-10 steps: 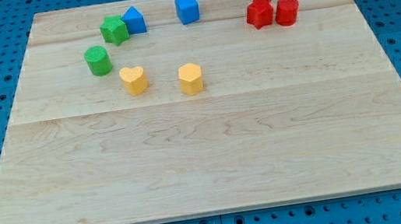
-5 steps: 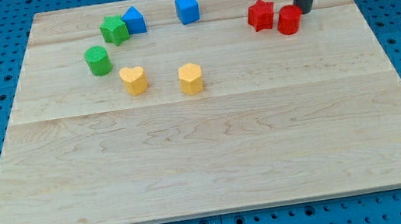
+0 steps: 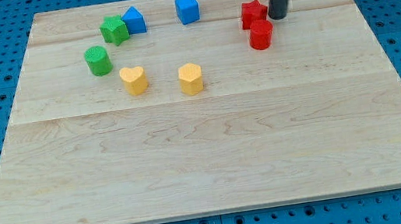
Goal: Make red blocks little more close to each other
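Note:
A red star block lies near the view's top right on the wooden board. A red cylinder stands just below it, touching or nearly touching it. My tip is right of both red blocks, close beside the star's right edge and just above the cylinder's right side.
A blue block lies left of the red star. Another blue block and a green star sit at the top left, with a green cylinder below them. A yellow heart block and a yellow hexagon block lie mid-left.
My tip moved from above the red star to the right, then back left. The red cylinder slid left and down, from the star's right to just below it. The star shifted slightly left.

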